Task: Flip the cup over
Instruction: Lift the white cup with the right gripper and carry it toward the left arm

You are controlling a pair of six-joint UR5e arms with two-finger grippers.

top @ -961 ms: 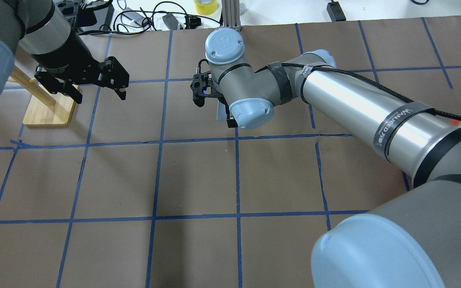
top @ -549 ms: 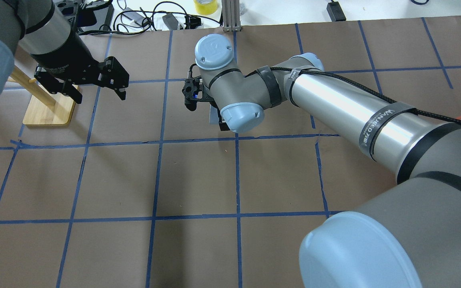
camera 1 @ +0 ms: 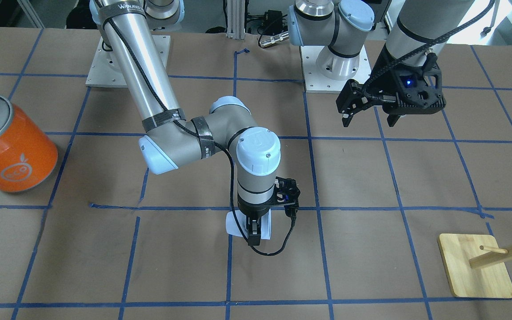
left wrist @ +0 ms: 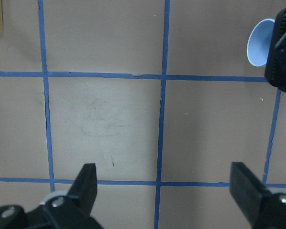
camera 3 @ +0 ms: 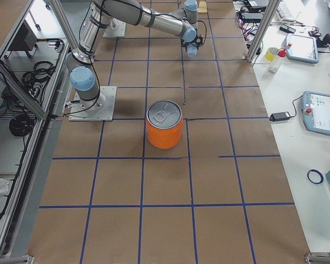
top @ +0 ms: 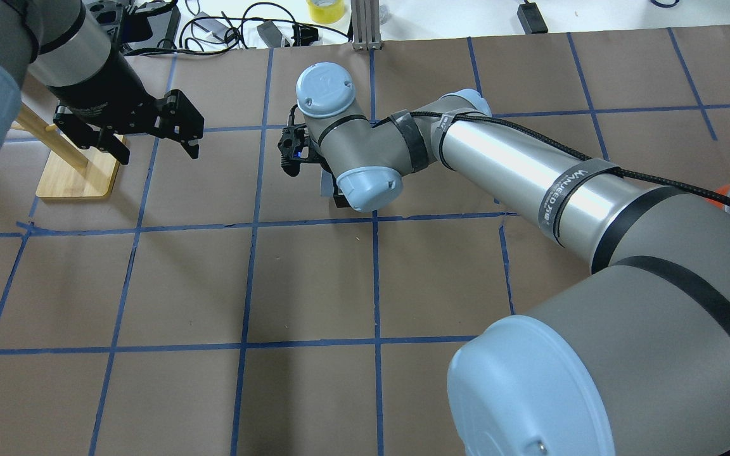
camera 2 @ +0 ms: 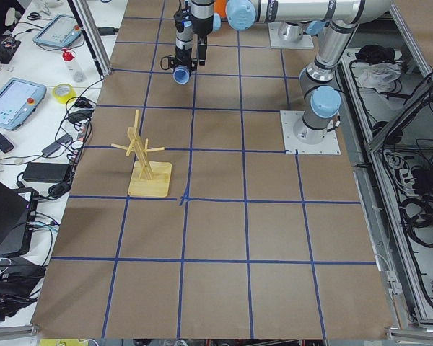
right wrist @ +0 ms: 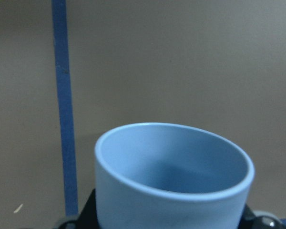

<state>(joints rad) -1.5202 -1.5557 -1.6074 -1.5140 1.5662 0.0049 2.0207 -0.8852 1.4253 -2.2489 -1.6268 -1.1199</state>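
The cup (camera 1: 237, 224) is a small pale blue tumbler held in my right gripper (camera 1: 254, 233), which is shut on it just above the brown table. The right wrist view shows its rim and blue inside (right wrist: 174, 176) close up. It is tipped over, with its mouth facing the side of my left arm (camera 2: 180, 74). In the overhead view only a sliver of the cup (top: 326, 187) shows beneath the right wrist. My left gripper (top: 157, 143) is open and empty, hovering well to the side of the cup (left wrist: 257, 44).
A wooden peg rack on a square base (camera 1: 476, 266) stands near my left gripper, also in the overhead view (top: 76, 175). A large orange can with a silver lid (camera 1: 9, 146) stands far on the right arm's side. Cables and gear (top: 232, 28) lie beyond the table's far edge.
My right arm has swung toward my left arm's side, carrying the cup along. The left arm has not moved.
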